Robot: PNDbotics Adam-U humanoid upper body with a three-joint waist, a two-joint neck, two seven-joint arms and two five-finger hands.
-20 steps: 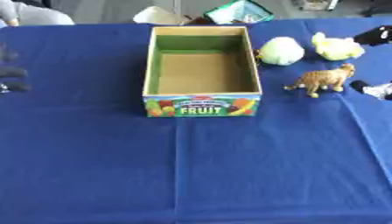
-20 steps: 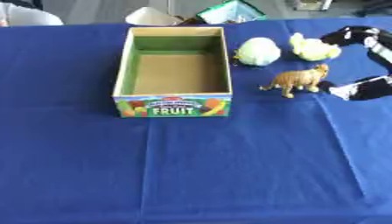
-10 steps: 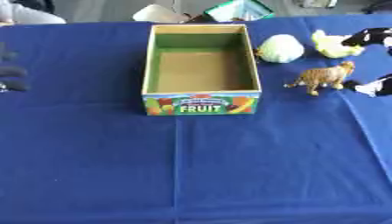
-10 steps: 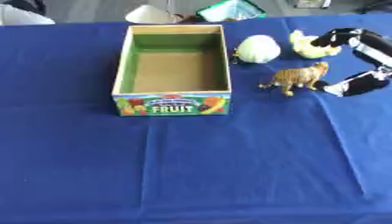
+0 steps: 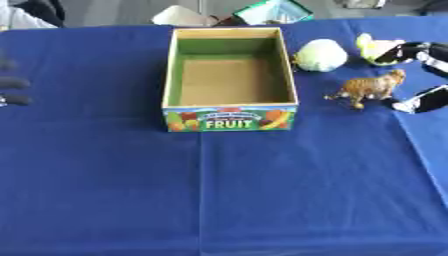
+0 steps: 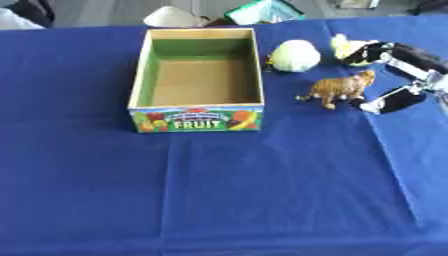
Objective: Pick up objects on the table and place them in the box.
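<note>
- Tiger figure (image 6: 337, 88), brown and striped, stands on the blue table (image 6: 262, 190) toward its right edge, just right of the box (image 6: 198, 80).
- Right hand (image 6: 398, 75) has its fingers spread around the tiger's head, one above and one below; contact isn't clear.
- A pale green ball (image 6: 294, 55) and a yellow toy (image 6: 346, 46) sit toward the far edge.
- Left hand (image 5: 10, 85) rests blurred at the left edge; its fingers cannot be made out.

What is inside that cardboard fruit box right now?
Nothing that shows: the box has only its bare brown floor and green inner walls. The near wall hides a thin strip of floor just behind it, so that strip cannot be checked.
</note>
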